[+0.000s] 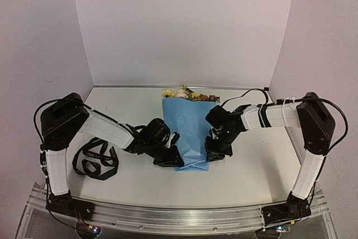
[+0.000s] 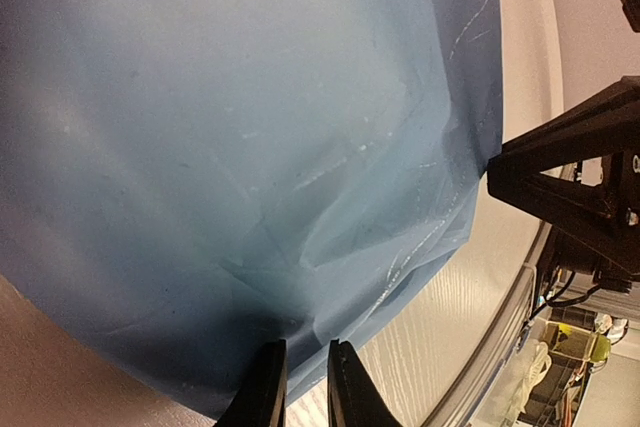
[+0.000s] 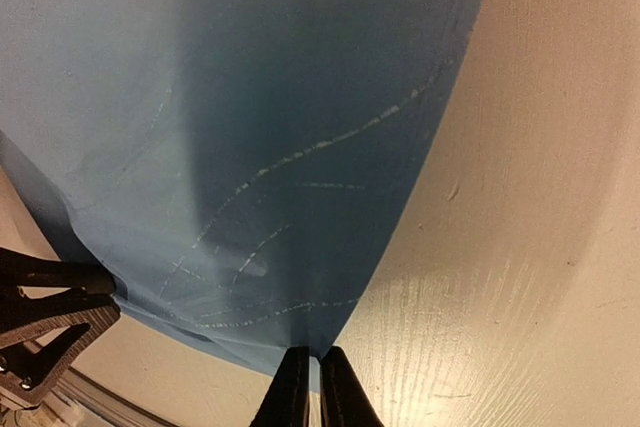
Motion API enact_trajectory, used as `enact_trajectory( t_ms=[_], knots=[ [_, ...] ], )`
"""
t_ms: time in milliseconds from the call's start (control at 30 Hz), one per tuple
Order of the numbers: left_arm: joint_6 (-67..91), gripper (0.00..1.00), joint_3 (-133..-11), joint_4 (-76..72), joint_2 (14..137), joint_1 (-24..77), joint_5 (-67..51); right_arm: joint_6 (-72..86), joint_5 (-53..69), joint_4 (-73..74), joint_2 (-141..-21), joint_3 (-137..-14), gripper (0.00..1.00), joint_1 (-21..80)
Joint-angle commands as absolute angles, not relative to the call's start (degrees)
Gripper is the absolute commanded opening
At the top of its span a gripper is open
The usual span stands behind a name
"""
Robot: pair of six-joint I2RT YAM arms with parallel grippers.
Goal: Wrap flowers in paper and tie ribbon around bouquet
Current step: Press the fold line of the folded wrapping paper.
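Top external view: the paper (image 1: 190, 130) lies folded on the table (image 1: 251, 166) between my arms. Its long axis runs straight away from me, and the flowers (image 1: 184, 93) show just past its far end. My left tool (image 1: 169, 159) sits at the near left corner and my right tool (image 1: 214, 152) at the near right edge, so the sheet lies directly ahead of both and each arm is equally close to its own side.

In the right wrist view the jaws are closed, with the paper's edge pinched between the tips. In the left wrist view the jaws stand nearly together with a slim gap, and the sheet's edge is right at the tips. I cannot tell whether they have hold of it.

I judge the wrap is well under way, since the sheet is already folded over the stems. The next fold has to go sideways, across that long axis, over the stems. The ribbon (image 1: 95, 160) lies in loose loops well to the left, nearer my left arm.
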State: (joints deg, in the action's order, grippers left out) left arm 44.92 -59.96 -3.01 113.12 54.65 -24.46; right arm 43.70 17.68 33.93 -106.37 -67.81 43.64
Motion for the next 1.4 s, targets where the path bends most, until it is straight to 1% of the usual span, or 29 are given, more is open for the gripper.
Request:
enact_trajectory(
  t_ms=[0, 100, 167, 267, 367, 433, 733, 1233, 1367],
  knots=[
    [45.7, 0.16, -58.2, -2.9, 114.7, 55.0, -25.2, 45.0, 20.2, 34.0, -100.7, -67.6, 0.11, 43.8],
    [45.5, 0.17, -58.4, -3.0, 114.7, 55.0, -25.3, 46.8, 23.7, 32.0, -98.8, -67.9, 0.15, 44.9],
    [45.3, 0.16, -58.6, -2.9, 114.7, 55.0, -25.4, 48.2, 25.2, 29.9, -98.9, -68.3, 0.14, 46.0],
    [45.1, 0.16, -58.6, -2.8, 114.7, 55.1, -25.1, 51.3, 29.3, 26.0, -102.0, -69.9, 0.11, 46.5],
    [44.8, 0.16, -59.0, -2.5, 114.8, 55.0, -25.1, 55.0, 31.9, 21.5, -106.2, -71.3, 0.03, 46.6],
    [44.6, 0.16, -59.2, -2.2, 114.7, 55.0, -24.9, 56.2, 31.8, 19.3, -108.4, -71.1, 0.00, 46.5],
    [44.0, 0.15, -59.5, -1.3, 114.7, 55.0, -25.0, 57.1, 30.6, 16.4, -114.4, -69.4, 0.00, 46.6],
    [42.3, 0.16, -56.0, -1.5, 112.0, 55.8, -27.0, 56.9, 25.8, 14.7, -116.1, -63.2, 0.00, 46.2],
    [43.7, 0.15, -52.5, -1.9, 111.1, 56.1, -26.5, 57.1, 25.5, 14.4, -116.1, -63.0, 0.00, 46.2]
  ],
)
